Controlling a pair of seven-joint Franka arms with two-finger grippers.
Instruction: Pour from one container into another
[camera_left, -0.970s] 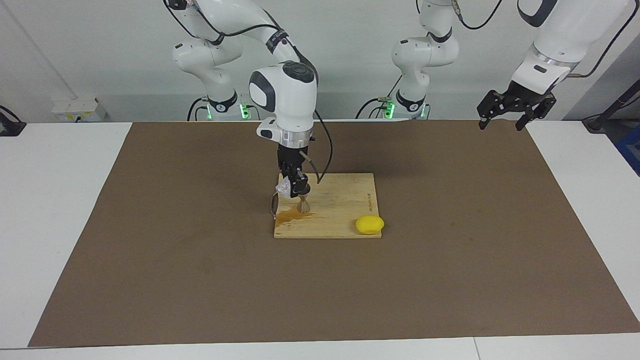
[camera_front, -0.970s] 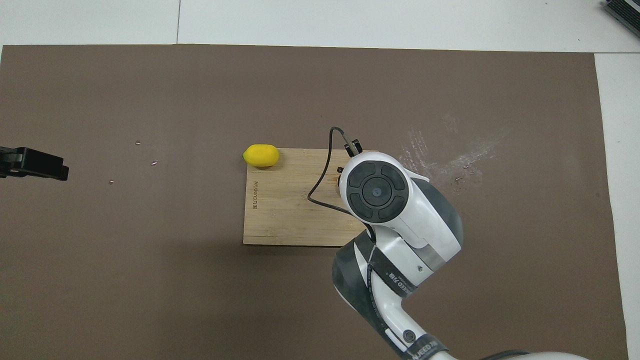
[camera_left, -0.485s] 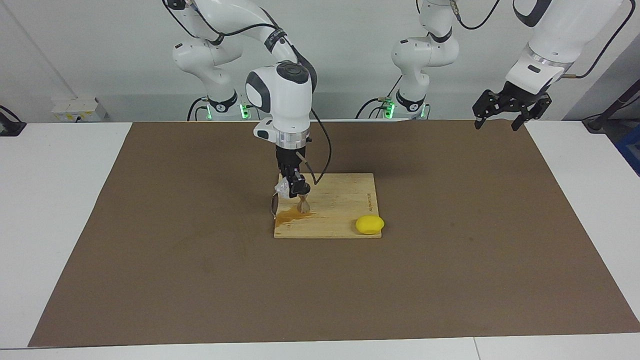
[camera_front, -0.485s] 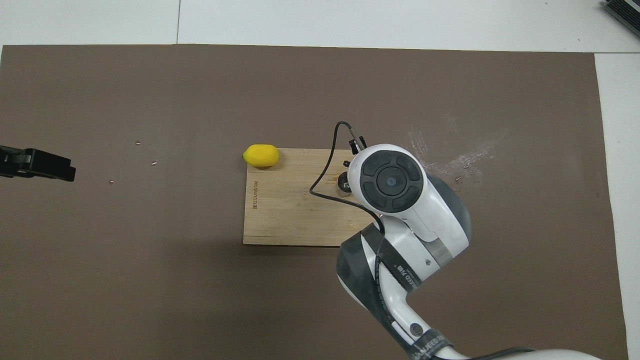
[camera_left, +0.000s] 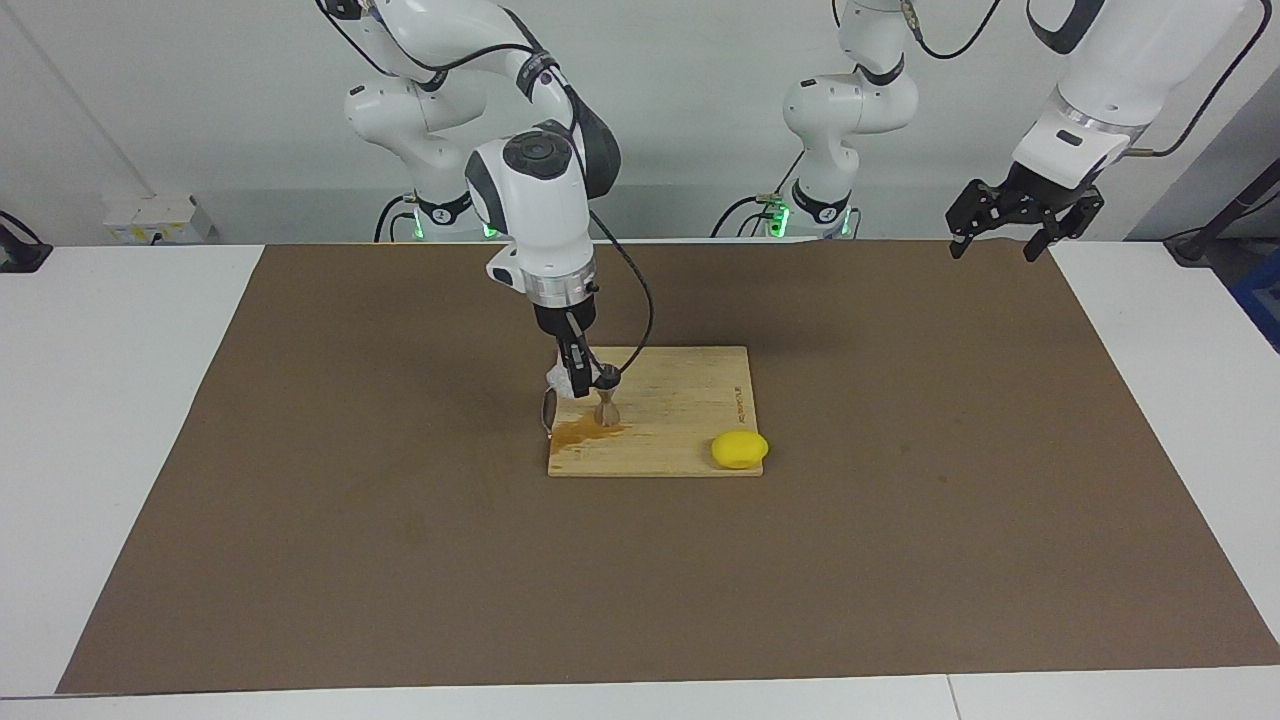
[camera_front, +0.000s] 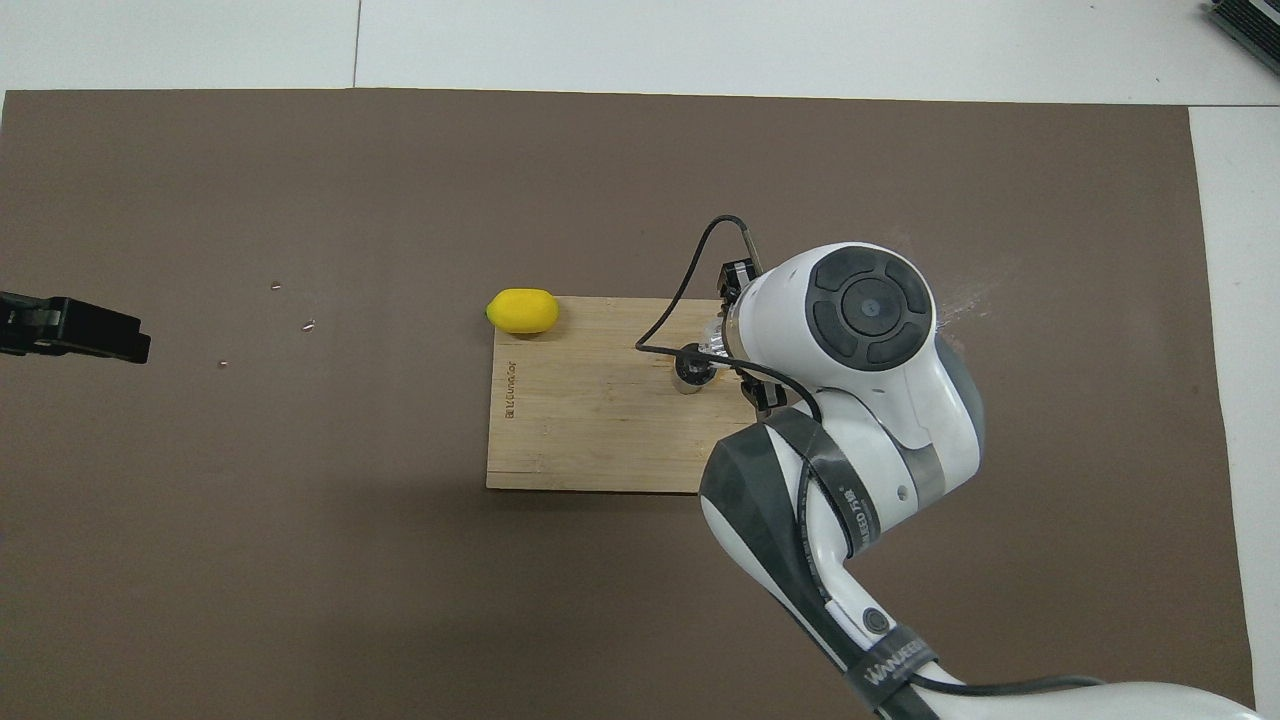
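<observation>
The small clear cup is held in my right gripper, which is shut on it well above the wooden board, at the board's edge toward the right arm's end. The metal hourglass jigger stands upright on the board right beside the gripper; it also shows in the overhead view. In the overhead view my right wrist hides the cup. My left gripper waits open, raised over the left arm's end of the table.
A brown wet patch lies on the board by the jigger's foot. A yellow lemon sits at the board's corner farthest from the robots, toward the left arm's end. A brown mat covers the table.
My right wrist has tilted with the cup, uncovering more of the jigger in the overhead view. My left gripper held still.
</observation>
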